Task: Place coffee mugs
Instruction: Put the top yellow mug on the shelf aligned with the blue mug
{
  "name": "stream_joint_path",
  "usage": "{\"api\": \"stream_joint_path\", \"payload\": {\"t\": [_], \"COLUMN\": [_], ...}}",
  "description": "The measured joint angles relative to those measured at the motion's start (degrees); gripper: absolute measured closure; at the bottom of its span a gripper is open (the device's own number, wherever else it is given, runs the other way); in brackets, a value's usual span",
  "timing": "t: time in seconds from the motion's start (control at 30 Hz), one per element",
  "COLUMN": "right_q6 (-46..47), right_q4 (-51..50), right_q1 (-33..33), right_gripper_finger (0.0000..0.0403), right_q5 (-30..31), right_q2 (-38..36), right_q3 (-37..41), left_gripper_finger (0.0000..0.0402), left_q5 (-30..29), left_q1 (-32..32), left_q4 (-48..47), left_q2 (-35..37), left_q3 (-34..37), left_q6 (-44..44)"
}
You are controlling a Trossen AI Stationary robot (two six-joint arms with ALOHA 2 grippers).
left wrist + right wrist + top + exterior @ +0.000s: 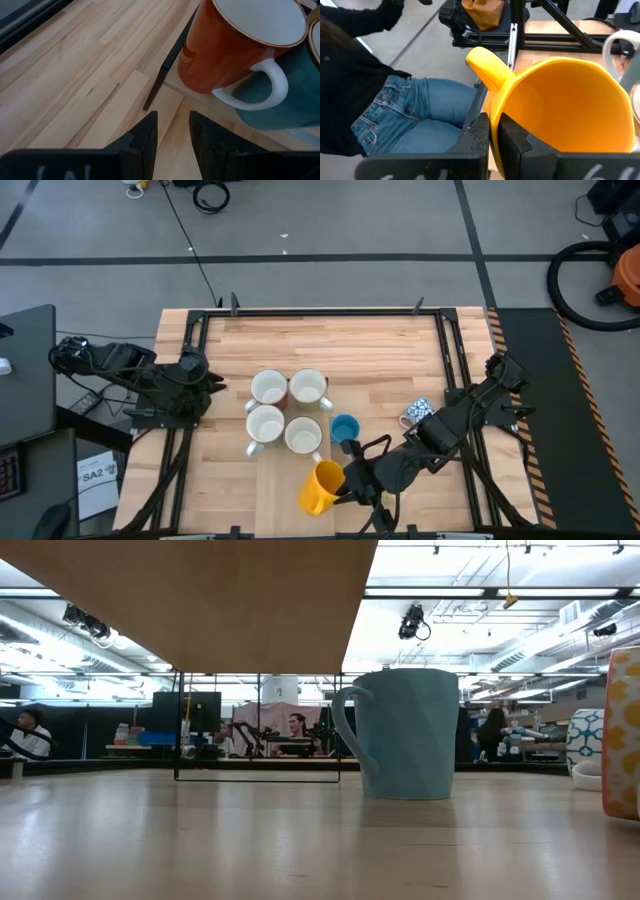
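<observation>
My right gripper (492,132) is shut on a yellow mug (320,488) close to the table's near edge. A bright blue mug (345,428) stands upright just beyond it. A blue-and-white patterned mug (418,415) sits further right. Several mugs stand in a square block (286,411), white inside. One of them is orange outside (235,45) with a white handle. My left gripper (172,132) waits open at the table's left side, near the orange mug, touching nothing. My right gripper pinches the yellow mug's wall at the rim (496,117), right beside the handle (487,65). One finger (515,142) is inside the mug and the other (479,135) is outside. The mug's mouth faces the wrist. Its base is clear of the table.
A person in a black top and jeans (415,115) stands against the table's near edge, just past the yellow mug. A black metal frame (330,310) runs along the table's far and side edges. Bare wood (340,345) lies beyond the mug block.
</observation>
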State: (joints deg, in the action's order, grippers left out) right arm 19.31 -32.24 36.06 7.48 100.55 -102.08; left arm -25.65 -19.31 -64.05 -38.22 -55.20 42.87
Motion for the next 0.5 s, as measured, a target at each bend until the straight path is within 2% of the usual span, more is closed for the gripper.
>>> {"api": "stream_joint_path", "payload": {"t": [0.5], "right_q6": [4.15], "right_q4": [-12.52], "right_q1": [-0.09], "right_gripper_finger": [0.0376], "right_q5": [7.94], "right_q2": [-0.02], "right_q3": [-0.02], "left_gripper_finger": [0.0283], "left_q5": [0.0], "left_q1": [-0.02], "left_q4": [0.0], "left_q2": [-0.01], "left_q3": [0.0], "left_q6": [0.0]}}
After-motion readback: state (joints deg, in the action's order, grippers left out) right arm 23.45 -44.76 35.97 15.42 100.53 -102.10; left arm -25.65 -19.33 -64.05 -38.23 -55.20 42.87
